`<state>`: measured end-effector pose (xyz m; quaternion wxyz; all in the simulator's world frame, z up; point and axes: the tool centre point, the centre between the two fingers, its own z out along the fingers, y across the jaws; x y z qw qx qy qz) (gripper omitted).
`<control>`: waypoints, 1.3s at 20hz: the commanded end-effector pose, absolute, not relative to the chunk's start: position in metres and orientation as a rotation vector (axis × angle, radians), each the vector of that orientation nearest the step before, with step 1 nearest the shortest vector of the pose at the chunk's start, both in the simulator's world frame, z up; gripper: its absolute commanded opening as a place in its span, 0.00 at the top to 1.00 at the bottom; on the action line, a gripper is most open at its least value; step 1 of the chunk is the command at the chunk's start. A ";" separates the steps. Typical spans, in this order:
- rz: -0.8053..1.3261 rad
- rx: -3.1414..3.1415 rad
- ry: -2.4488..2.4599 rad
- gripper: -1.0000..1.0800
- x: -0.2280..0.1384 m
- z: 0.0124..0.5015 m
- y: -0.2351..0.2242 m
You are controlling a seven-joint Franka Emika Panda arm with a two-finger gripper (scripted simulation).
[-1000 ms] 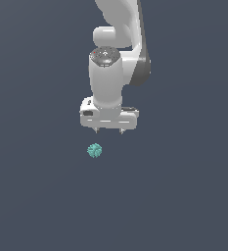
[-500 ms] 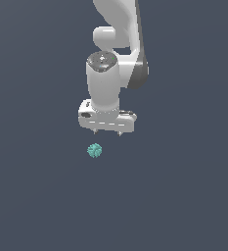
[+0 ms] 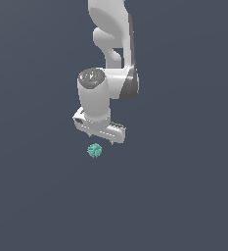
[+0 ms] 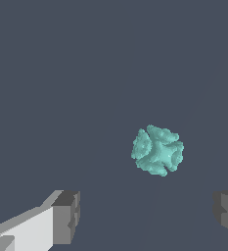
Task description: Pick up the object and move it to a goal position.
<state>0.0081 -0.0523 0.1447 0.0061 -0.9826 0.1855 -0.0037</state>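
1. The white gripper (image 3: 102, 137) of the Franka arm (image 3: 113, 44) hangs just above the object (image 3: 94, 150), its jaws spread wide and holding nothing. The object lies on the flat slate-grey tabletop (image 3: 184, 196), apart from the fingertips and a little toward the exterior view's left of the gripper's centre.

2. The step in hand looks like the approach: the grasp is not yet made, and no goal marker shows in either view.

3. In the wrist view the object (image 4: 157, 150) sits between the lines of the two fingers (image 4: 66, 217) but ahead of them, nearer one finger than the other. By my reading, the next move calls for centring the gripper over it, going down until the pads flank it, then closing.

4. The object is a small teal cluster, roughly round, knobbed all over like a berry, with a matte surface. The bumps may give the flat pads uneven contact, so it could roll or slip.

5. The fingers are blocky, white-backed with dark grey tips. The arm's shell is smooth and glossy white.
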 end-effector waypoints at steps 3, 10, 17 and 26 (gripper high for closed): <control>-0.005 -3.032 0.789 0.04 0.008 0.122 -0.070; -0.001 -2.977 0.996 0.04 0.006 0.099 -0.087; 0.000 -2.956 1.065 0.04 0.005 0.091 -0.093; 0.001 -2.957 1.061 0.04 0.004 0.068 -0.093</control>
